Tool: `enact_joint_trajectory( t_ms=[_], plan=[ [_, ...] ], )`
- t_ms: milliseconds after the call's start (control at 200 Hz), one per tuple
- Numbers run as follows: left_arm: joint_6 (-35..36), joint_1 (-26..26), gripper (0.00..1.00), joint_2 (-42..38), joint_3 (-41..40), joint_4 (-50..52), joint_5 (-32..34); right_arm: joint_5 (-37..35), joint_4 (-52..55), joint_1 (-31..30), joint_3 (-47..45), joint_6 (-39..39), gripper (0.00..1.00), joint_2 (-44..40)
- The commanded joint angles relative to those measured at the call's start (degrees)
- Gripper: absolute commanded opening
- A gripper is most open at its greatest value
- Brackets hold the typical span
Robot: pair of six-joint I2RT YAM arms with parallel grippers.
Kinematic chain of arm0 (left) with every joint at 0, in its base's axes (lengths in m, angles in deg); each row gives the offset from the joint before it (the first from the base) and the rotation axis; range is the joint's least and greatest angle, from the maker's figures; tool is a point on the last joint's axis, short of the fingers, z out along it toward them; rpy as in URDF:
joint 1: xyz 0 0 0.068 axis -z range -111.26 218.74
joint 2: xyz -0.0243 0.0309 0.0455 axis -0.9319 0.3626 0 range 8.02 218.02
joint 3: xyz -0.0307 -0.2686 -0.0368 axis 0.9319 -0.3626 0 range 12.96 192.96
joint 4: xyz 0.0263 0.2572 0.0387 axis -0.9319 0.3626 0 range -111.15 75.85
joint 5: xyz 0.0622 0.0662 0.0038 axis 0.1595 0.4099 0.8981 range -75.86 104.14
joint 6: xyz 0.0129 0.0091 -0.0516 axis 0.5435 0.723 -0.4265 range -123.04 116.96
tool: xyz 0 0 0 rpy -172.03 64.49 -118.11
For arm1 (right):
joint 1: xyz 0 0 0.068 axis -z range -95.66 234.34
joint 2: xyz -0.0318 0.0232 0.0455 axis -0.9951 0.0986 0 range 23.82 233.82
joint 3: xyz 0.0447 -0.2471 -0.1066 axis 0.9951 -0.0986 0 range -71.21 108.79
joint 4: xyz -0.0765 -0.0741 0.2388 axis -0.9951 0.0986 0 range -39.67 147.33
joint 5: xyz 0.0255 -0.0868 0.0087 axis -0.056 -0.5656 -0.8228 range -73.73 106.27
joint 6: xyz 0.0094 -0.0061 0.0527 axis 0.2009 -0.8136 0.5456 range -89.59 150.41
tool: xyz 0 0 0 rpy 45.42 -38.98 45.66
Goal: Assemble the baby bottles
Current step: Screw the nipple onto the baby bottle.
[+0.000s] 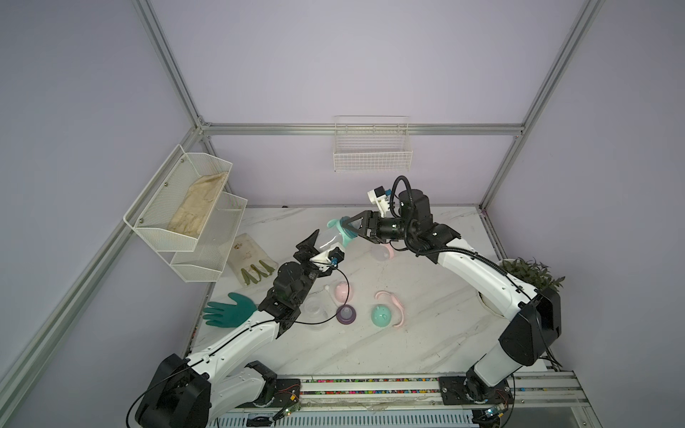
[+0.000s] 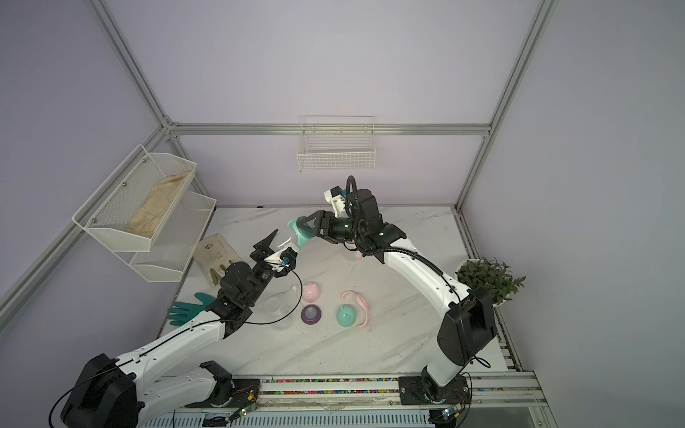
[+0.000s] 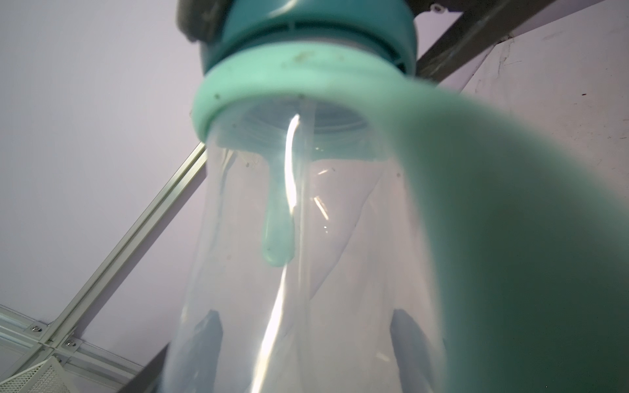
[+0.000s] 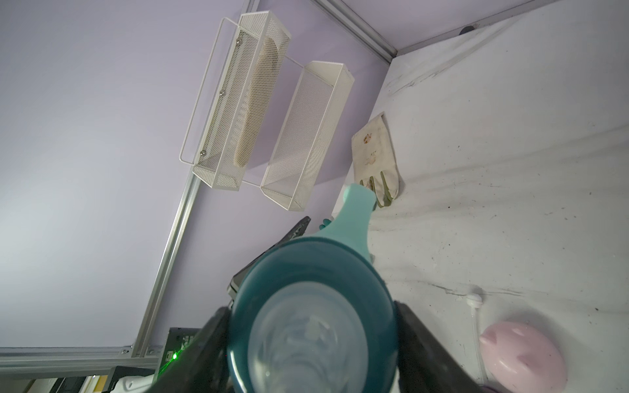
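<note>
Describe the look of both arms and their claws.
The left arm and right arm have white shells with black joints. The left claw and right claw are black, with tapered fingers. Each wrist carries a white camera mount with a blue plug. A thin black cable loops off the left; a ribbed black hose runs along the right.

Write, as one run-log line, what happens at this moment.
left pincer: shut on clear bottle; right pincer: shut on teal collar; state: collar at bottle neck, mid-air

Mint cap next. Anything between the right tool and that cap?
Yes: a clear piece with a pink rim lies on the table between the right tool and the mint cap. That tool is shut on the teal collar, and a pink handle ring lies beside the cap.
</note>
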Motion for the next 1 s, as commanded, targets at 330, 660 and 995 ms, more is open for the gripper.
enact_joint_trajectory(
  t_ms=[330,660,995],
  plan=[
    [-20.45,-0.79,0.0,-4.17,6.7,14.95,-17.38,-7.63,32.16,1.02,11.56,-35.54,0.96,-9.17],
    [-36.2,-6.9,0.0,-1.66,17.43,24.39,-63.56,2.39,46.26,1.0,16.22,-52.29,0.97,-11.11],
    [-42.84,-8.65,0.0,3.19,21.7,23.09,-77.16,10.33,48.37,1.05,15.98,-57.58,0.96,-13.7]
  ],
)
